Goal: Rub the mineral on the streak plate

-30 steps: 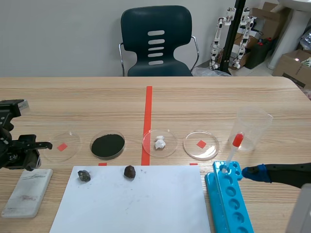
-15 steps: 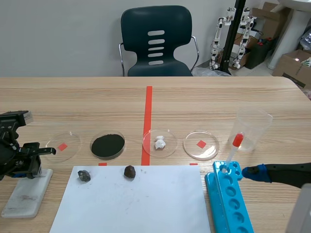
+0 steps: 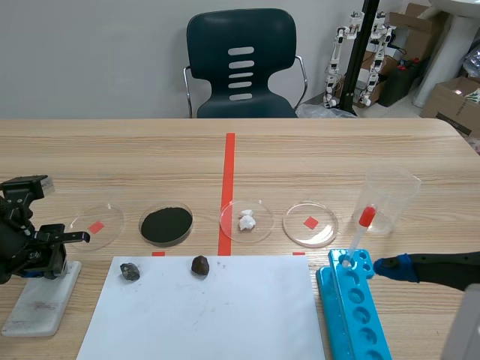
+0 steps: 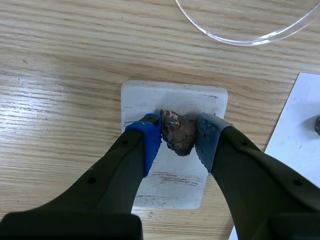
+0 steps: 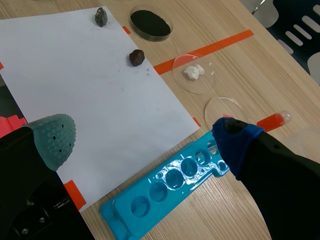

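A reddish-brown mineral point(image 4: 178, 132) is pressed between the two pads of my left gripper point(image 4: 178, 137), which is shut on it. The stone rests on the white streak plate point(image 4: 175, 127), which carries faint reddish marks under the fingers. In the scene view the same plate point(image 3: 41, 300) lies at the table's front left, with the left gripper point(image 3: 37, 259) over its far end. My right gripper point(image 5: 145, 135) stands open and holds nothing, above the blue well tray point(image 5: 170, 187) at the front right.
A white paper sheet point(image 3: 202, 311) carries a grey stone point(image 3: 130, 271) and a dark brown stone point(image 3: 199, 265). Behind it stands a row of petri dishes, one with black powder point(image 3: 166, 224) and one with white lumps point(image 3: 247, 220). A clear beaker point(image 3: 390, 199) and a red-capped dropper point(image 3: 358, 232) are at the right.
My left gripper has come down, onto the far end of the plate. The right arm has kept still.
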Available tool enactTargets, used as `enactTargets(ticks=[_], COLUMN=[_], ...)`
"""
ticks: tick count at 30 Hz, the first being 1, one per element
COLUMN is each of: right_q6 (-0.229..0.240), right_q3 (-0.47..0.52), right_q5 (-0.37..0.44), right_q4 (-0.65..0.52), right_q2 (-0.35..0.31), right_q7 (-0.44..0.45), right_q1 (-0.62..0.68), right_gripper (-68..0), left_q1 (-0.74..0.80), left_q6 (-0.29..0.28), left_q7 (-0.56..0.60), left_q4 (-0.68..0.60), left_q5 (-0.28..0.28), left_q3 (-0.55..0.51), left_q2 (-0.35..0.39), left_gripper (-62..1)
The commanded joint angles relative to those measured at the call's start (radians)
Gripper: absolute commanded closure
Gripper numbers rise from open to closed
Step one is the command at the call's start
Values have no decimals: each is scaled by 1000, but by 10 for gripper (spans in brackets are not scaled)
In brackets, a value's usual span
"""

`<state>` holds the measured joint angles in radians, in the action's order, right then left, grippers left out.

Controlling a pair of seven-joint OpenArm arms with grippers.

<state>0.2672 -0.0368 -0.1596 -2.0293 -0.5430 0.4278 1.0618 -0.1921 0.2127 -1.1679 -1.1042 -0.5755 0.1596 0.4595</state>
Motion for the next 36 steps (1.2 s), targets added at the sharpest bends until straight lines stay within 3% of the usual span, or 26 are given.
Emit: enactTargets(ticks=[1, 8, 14, 20, 23, 30, 33, 36], right_q6=[-5, -5, -5, -5, -5, -5, -5, -5], right_q3=[3, 3, 3, 3, 3, 3, 3, 3], right_q5=[10, 10, 10, 10, 10, 10, 10, 10], right_q4=[-27, -27, -27, -27, -27, -27, -27, -27], right_q2=[0, 0, 0, 0, 0, 0, 0, 0], right_q7=[15, 15, 15, 15, 15, 15, 15, 15], right_q1=[-1, -1, -1, -1, -1, -1, -1, -1], right_gripper=[-569, -569, -569, -569, -569, -569, -569, -569], left_q1=[-10, -10, -10, -10, -10, -10, -10, -10], left_q6=[2, 2, -51, -74, -66, 14, 30, 27], left_q7=[12, 24, 27, 27, 27, 16, 16, 16], left_q4=[6, 8, 8, 8, 8, 8, 8, 8], left_q5=[16, 8, -93, -126, -76, 120, 151, 134], left_q3=[-1, -1, -1, -1, -1, -1, -1, -1], left_q2=[1, 1, 1, 1, 2, 2, 2, 1], left_gripper=[-130, -130, -130, -130, -130, -130, -130, -130])
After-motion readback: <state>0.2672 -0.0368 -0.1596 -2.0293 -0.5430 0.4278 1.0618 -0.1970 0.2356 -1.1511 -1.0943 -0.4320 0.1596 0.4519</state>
